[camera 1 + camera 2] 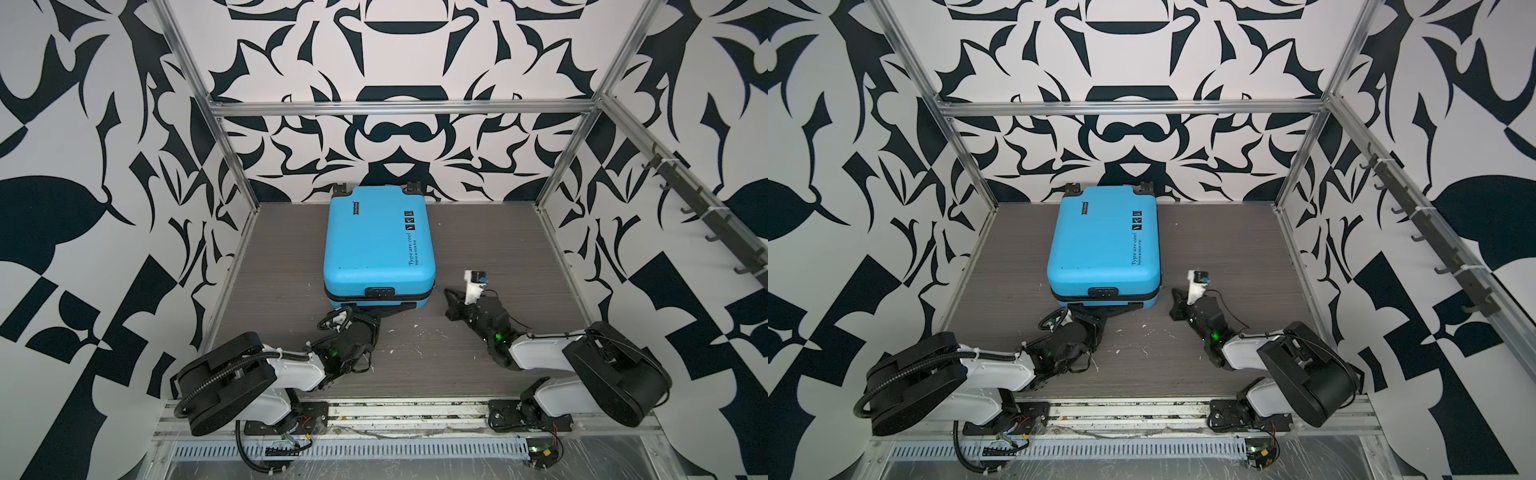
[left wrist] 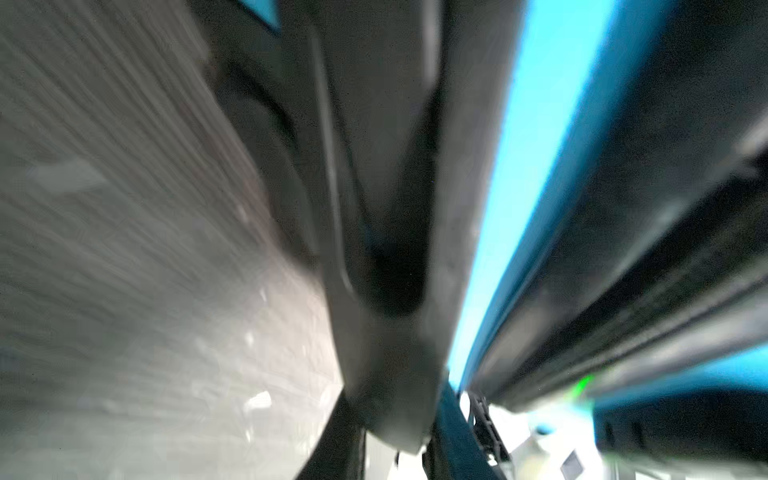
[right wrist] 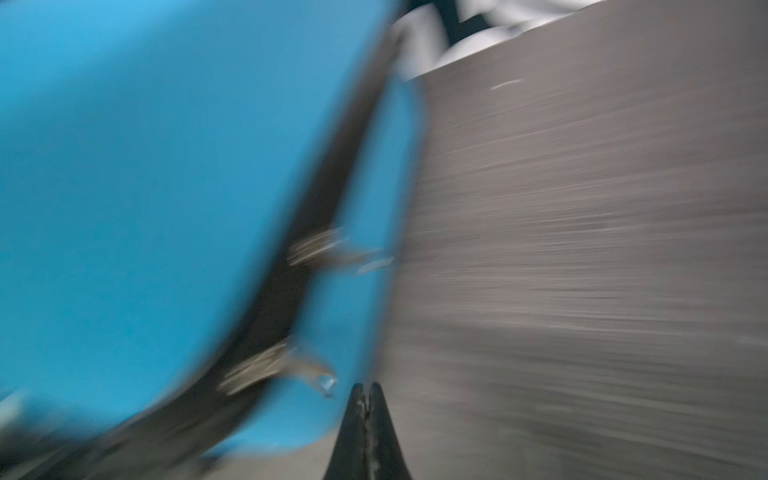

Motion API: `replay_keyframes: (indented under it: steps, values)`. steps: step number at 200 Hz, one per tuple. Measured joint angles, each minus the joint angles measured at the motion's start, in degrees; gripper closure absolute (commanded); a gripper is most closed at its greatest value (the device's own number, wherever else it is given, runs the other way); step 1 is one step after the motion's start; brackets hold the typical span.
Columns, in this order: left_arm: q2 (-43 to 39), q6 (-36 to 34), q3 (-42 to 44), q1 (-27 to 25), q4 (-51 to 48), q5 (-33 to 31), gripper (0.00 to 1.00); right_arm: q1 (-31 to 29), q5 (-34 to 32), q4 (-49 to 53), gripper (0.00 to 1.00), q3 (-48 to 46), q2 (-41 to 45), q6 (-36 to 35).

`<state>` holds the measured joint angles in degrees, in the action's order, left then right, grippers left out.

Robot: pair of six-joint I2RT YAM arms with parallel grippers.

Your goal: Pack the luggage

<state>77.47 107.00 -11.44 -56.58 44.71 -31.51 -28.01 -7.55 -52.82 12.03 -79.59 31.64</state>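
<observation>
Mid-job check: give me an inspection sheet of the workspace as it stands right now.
Surface: grey wood-grain table, marked near the arms.
Job's things: the luggage, blue, closed, lying flat, wheels toward the back wall.
Clutter: small white flecks on the table by the arms.
Grippers: left gripper at the luggage's near lower edge, grip cannot be told; right gripper shut, empty, apart from the luggage.
Cables: black hose along the left arm; thin cable looped at the right wrist.
Surroundings: patterned walls, aluminium frame, hook rail on the right.
</observation>
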Motion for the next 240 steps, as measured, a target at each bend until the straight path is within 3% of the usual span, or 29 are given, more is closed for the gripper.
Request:
replay_keyframes:
  steps: [22, 61, 164, 214, 240]
  values:
    - [-1.11, -0.09, 1.05, 0.42, -0.39, -2.45, 1.0, 3.28, -5.35, 4.42, 1.0, -1.99, 0.2, 0.79]
    - [-2.58, -0.39, 1.11, 0.42, -2.23, -2.91, 1.0, 4.26, -6.49, 7.04, 1.0, -2.43, 0.94, 0.94]
    - [-15.21, -4.48, 1.22, 0.59, -19.04, -3.78, 1.0, 5.44, 0.76, 8.35, 1.0, -0.13, -0.48, 0.79]
    - [-16.65, -6.12, 0.61, 0.61, -22.45, -3.78, 1.0, 5.49, 7.74, 9.79, 0.74, 1.38, -0.35, -0.52]
    - [-15.85, -6.73, -0.55, 0.7, -23.67, -3.96, 1.0, 5.53, 13.84, 10.19, 0.67, 1.42, 0.76, -0.96]
